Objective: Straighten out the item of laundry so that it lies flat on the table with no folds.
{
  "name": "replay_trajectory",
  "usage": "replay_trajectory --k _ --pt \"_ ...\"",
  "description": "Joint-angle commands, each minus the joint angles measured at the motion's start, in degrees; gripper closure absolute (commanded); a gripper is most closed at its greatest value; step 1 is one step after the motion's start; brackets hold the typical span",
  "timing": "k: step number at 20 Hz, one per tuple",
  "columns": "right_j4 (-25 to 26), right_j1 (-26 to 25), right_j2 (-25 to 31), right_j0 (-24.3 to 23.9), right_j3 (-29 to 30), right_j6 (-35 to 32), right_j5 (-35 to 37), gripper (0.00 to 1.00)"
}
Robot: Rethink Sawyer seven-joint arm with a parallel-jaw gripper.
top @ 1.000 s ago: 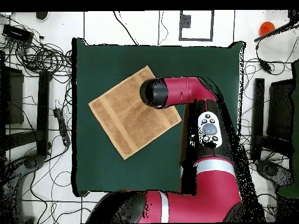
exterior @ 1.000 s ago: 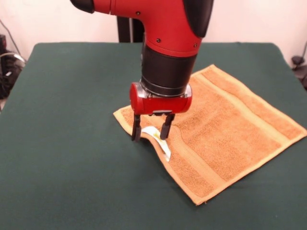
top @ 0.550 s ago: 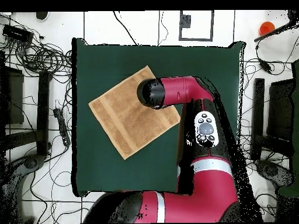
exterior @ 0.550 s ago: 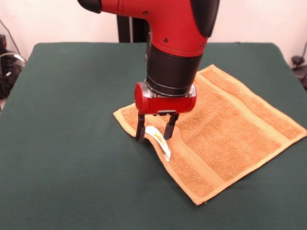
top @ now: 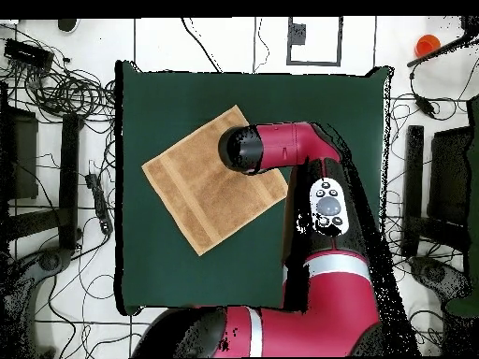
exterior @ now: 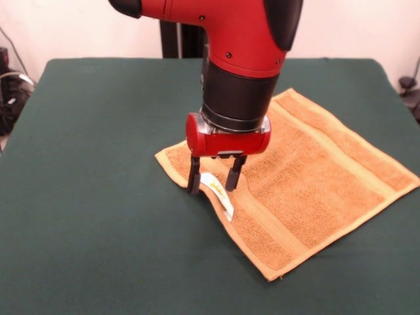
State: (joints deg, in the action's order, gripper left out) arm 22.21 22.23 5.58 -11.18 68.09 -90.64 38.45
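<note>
My fingers (exterior: 214, 180) hang open, holding nothing, astride the white label (exterior: 217, 189) on the soft, limp golden-orange terry towel (exterior: 308, 184) spread on the dark green felt bench (exterior: 92, 197); I'd pinch its slightly raised hem.

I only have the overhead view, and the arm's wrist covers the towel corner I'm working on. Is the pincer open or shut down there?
Observer: Open. In the front view the pincer has its two fingers apart, with the tips down at the edge of the towel.
Operator: Anything between them?
Observer: Yes, the small white label. It starts between the fingers and trails off toward the camera.
Operator: Is the cloth flat there?
Observer: Not quite. A crease runs beside the label, and the rest looks flat on the table.
</note>
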Motion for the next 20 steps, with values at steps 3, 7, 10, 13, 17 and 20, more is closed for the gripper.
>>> replay_trajectory --k 3,7,10,13,17,20 --pt "2.6 -1.4 2.0 2.2 3.8 1.2 2.8 0.00" --pt "2.6 -0.7 2.1 1.9 4.9 1.6 2.6 0.00" --pt "2.9 -0.5 2.2 1.7 4.9 2.8 3.1 0.00" --pt "3.2 -0.5 2.1 1.7 4.7 3.3 3.4 0.00" --pt "3.4 0.2 2.3 1.2 5.8 4.1 2.9 0.00" --pt "3.4 0.7 2.6 0.7 6.9 4.7 2.9 0.00"
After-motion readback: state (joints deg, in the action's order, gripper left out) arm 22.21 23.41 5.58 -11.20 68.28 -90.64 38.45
